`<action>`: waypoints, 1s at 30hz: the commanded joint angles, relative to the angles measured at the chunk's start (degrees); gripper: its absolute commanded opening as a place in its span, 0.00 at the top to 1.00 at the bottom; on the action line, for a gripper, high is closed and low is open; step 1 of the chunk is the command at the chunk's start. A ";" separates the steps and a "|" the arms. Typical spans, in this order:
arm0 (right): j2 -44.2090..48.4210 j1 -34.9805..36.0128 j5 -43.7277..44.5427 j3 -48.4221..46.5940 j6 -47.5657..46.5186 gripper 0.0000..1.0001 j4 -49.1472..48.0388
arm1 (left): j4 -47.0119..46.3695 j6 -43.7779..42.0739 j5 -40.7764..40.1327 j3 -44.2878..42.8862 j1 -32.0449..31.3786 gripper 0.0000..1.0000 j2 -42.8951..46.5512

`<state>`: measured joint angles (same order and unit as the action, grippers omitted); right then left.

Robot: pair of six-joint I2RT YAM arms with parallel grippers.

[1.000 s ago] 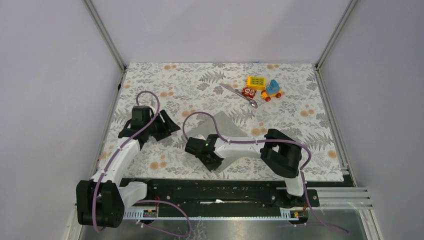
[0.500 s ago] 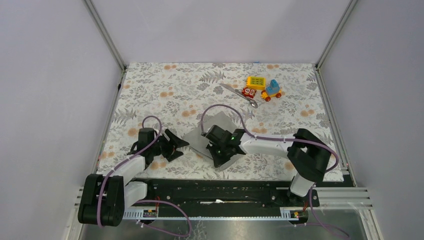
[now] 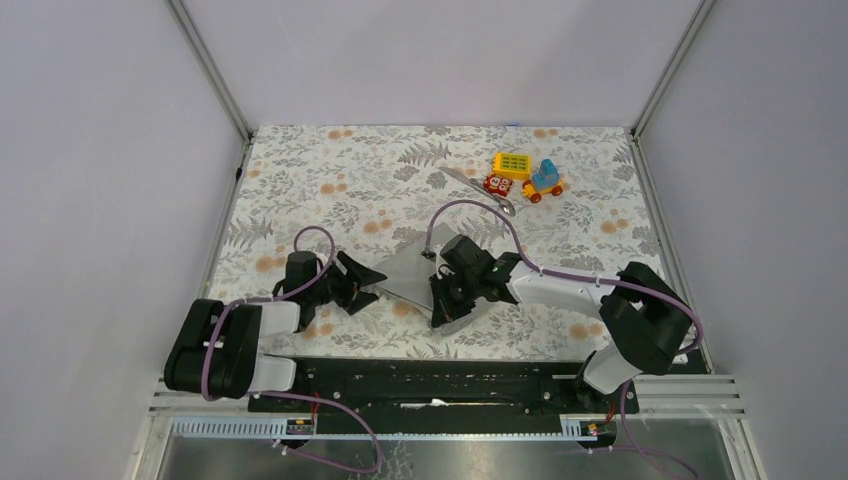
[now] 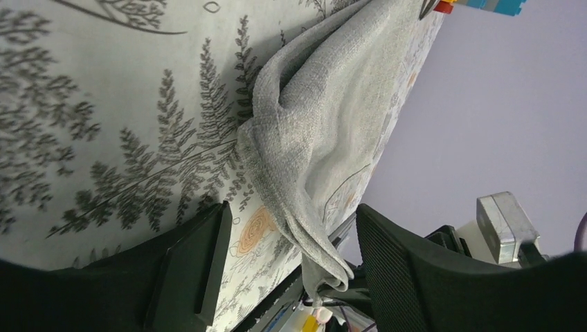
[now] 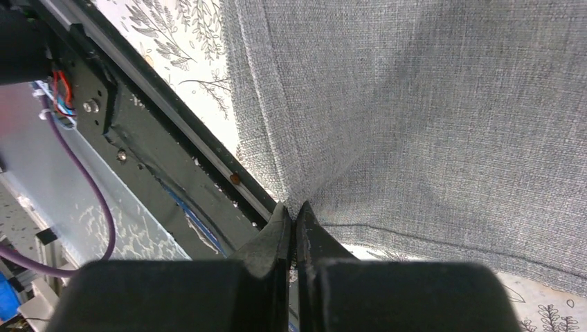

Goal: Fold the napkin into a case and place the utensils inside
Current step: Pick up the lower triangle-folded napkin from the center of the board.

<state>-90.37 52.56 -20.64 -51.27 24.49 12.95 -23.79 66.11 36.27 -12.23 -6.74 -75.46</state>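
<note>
- Top view: I see the surface covered by a floral tablecloth (image 3: 330, 190), with both arms reaching in from the near edge.
- The grey napkin (image 3: 405, 268) lies near the front centre of the cloth, between the two arms. Part of it is hidden under the right arm.
- The left pincer (image 3: 365, 287) sits low at the napkin's left corner, its two fingers spread apart.
- The right pincer (image 3: 440, 315) is at the napkin's near right edge. From this height I cannot tell how its fingers stand.
- The two silver utensils (image 3: 478, 188) lie well apart from the napkin towards the far side, just beside the colourful toy blocks (image 3: 525, 175).
- Left wrist view: the left pincer (image 4: 294, 214) stands wide, one black finger on each side of the picture.
- A bunched, folded corner of the napkin (image 4: 311, 131) runs between those fingers without being squeezed. Whether a finger touches it I cannot tell.
- Patterned tablecloth (image 4: 104, 104) fills the left side, and a sliver of the toy blocks (image 4: 484, 3) shows at the top edge.
- Right wrist view: the right pincer (image 5: 292, 214) has its tips pressed together on the napkin (image 5: 429, 104), and the cloth puckers towards them.
- The napkin's hemmed edge hangs above the tablecloth (image 5: 187, 34), the black rail (image 5: 159, 152) at the near edge and a purple cable (image 5: 90, 187).
</note>
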 commanded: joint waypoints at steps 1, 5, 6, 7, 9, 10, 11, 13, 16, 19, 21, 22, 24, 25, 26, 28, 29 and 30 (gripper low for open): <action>3.66 -1.89 -4.38 1.38 1.37 1.00 -4.05 | -8.47 1.65 -0.40 -0.75 -1.60 0.30 -4.59; 4.72 -3.08 -5.34 2.49 1.31 1.00 -4.47 | -11.02 1.39 -0.37 -2.45 -1.87 0.37 -8.86; 4.83 -3.36 -5.61 2.63 1.28 1.00 -4.62 | -10.92 1.12 -0.56 -2.86 -1.87 0.40 -9.14; 4.96 -3.54 -5.90 2.84 1.14 1.00 -4.60 | -10.51 0.82 -0.91 -3.15 -1.87 0.43 -8.90; 5.02 -3.78 -6.44 3.35 1.02 1.00 -4.83 | -7.37 -0.70 -2.85 -4.10 -1.91 0.49 -7.37; 5.15 -3.86 -6.75 3.63 1.01 1.00 -4.95 | -5.25 -1.69 -3.86 -4.73 -1.95 0.51 -6.33; 5.19 -3.94 -7.19 3.87 0.92 1.00 -5.22 | -3.66 -2.56 -4.62 -5.14 -1.91 0.55 -5.54; 5.58 -4.08 -7.69 4.42 0.94 1.00 -5.66 | -2.18 -3.24 -4.73 -5.90 -1.93 0.65 -4.65; 6.06 -4.47 -8.19 5.20 0.80 1.00 -5.91 | -0.12 -2.40 -3.06 -7.75 -1.91 0.83 -3.72; 6.30 -6.36 -10.88 6.48 0.41 1.00 -6.35 | 8.28 -4.80 -5.36 -12.32 -2.66 0.88 -1.48; 5.90 -8.65 -14.57 7.75 1.11 1.00 -7.66 | 14.60 -6.63 -8.12 -15.57 -3.48 0.87 -0.65; 5.40 -9.82 -17.11 8.22 1.33 1.00 -8.36 | 16.13 -6.76 -8.93 -16.81 -3.86 0.87 -0.68; 4.22 -11.98 -20.81 9.44 2.54 1.00 -10.25 | 18.79 -6.78 -10.38 -19.33 -5.06 0.86 -1.77; 3.69 -12.93 -22.46 10.38 3.25 1.00 -11.73 | 19.82 -6.97 -11.11 -20.85 -5.83 0.85 -2.78; 3.15 -13.80 -23.59 11.16 3.86 1.00 -12.31 | 20.76 -7.10 -12.04 -22.29 -6.72 0.85 -3.76; 2.36 -15.18 -24.89 12.63 4.56 1.00 -15.36 | 22.06 -7.22 -13.69 -25.86 -8.72 0.85 -5.98; 1.98 -15.83 -25.10 13.15 4.79 1.00 -15.82 | 22.53 -7.18 -14.39 -27.27 -9.75 0.85 -7.02; 1.81 -16.50 -25.27 13.81 4.91 1.00 -16.25 | 23.08 -7.03 -15.22 -28.60 -10.77 0.85 -8.07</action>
<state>-87.20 38.13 -40.07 -40.01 27.64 -0.08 -4.08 60.53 27.40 -34.70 -14.76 -80.20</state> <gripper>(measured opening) 0.023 0.147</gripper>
